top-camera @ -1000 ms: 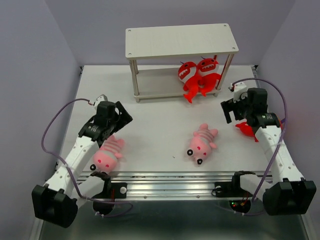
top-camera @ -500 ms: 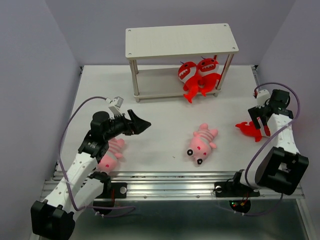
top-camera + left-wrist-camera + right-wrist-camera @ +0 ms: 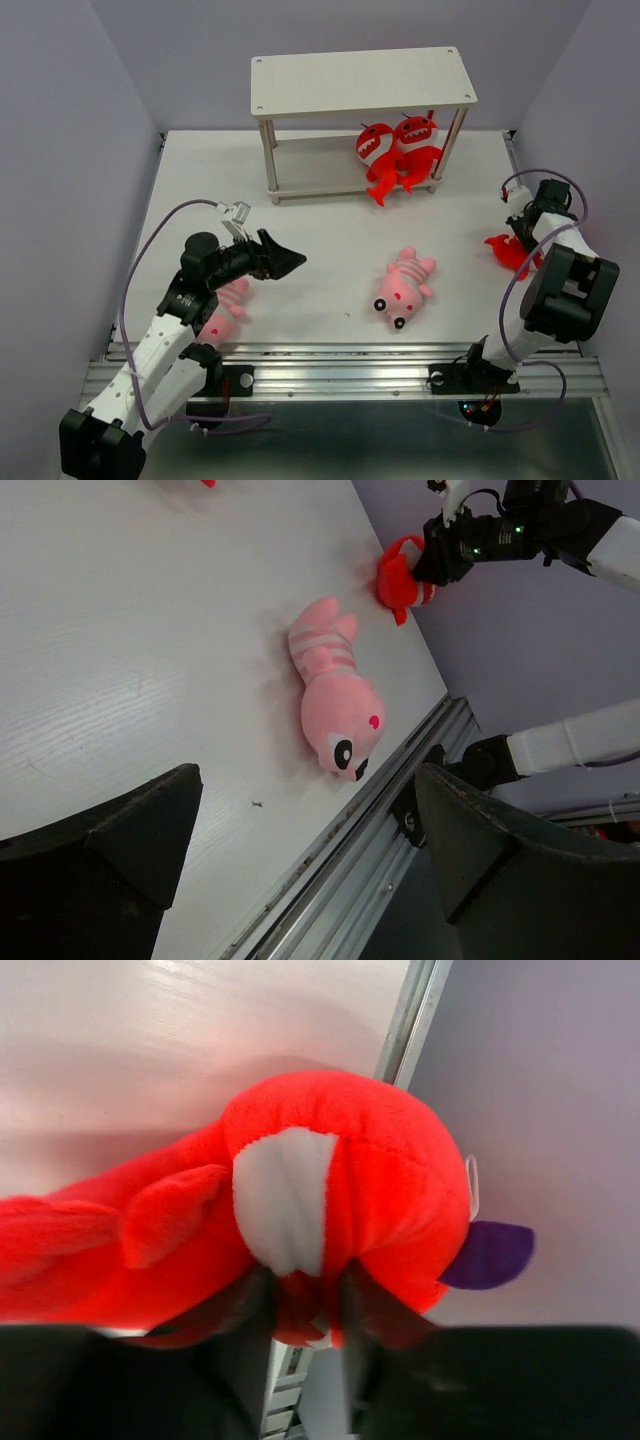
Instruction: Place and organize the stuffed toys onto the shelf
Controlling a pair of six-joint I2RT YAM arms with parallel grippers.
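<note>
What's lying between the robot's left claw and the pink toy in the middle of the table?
Nothing: just bare white table between the left gripper and the pink toy, seen from the top camera.

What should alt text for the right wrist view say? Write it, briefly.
Close-up of a red stuffed toy with a white patch and purple flap, pinched between the right gripper's dark fingers. Behind it, the white table ends at a lilac wall.
</note>
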